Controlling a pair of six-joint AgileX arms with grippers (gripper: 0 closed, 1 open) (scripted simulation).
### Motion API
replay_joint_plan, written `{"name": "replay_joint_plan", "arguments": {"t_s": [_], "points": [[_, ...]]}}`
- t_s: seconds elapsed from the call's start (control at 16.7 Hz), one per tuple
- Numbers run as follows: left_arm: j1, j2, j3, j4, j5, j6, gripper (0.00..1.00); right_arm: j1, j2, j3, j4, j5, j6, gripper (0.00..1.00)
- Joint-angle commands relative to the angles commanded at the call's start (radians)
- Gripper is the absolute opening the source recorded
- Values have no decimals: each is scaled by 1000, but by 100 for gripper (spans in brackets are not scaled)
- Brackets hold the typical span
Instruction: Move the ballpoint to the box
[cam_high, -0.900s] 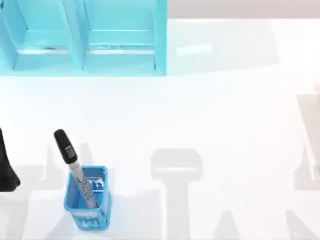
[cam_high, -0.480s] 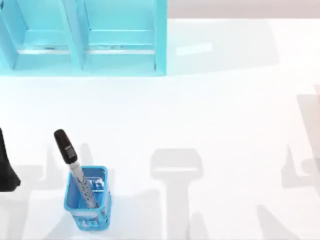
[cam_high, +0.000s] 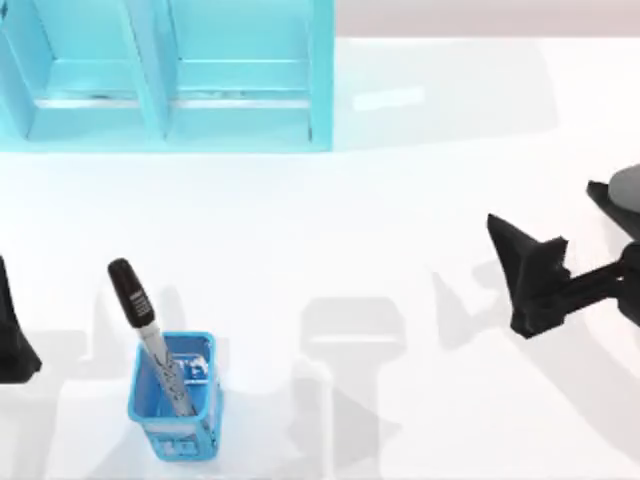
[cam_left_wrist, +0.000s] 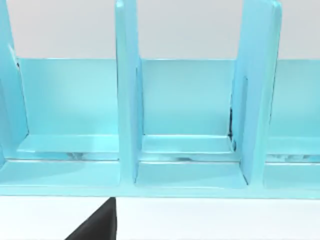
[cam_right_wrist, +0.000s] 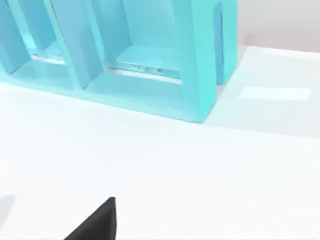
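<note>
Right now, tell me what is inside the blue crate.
The ballpoint stands tilted in the crate, its black cap sticking out toward the shelf. Its lower tip is hidden by the crate's walls, as is most of the crate's floor.

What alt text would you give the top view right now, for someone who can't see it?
A ballpoint stands tilted in a small blue crate at the table's near left. The right gripper reaches in from the right edge, the left gripper sits at the left edge, and a turquoise shelf unit stands at the far left.
</note>
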Motion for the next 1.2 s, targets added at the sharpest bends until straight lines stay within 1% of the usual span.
{"name": "replay_joint_plan", "arguments": {"t_s": [0.36,0.6,0.78,1.2], "points": [[0,0,0,0,0,0,100,353,533,270,83,62,111,100],[0,0,0,0,0,0,100,509,750,377,108,89,159,100],[0,0,0,0,0,0,100,559,815,408,112,98,174,100],[0,0,0,0,0,0,100,555,830,419,118,95,173,100]]}}
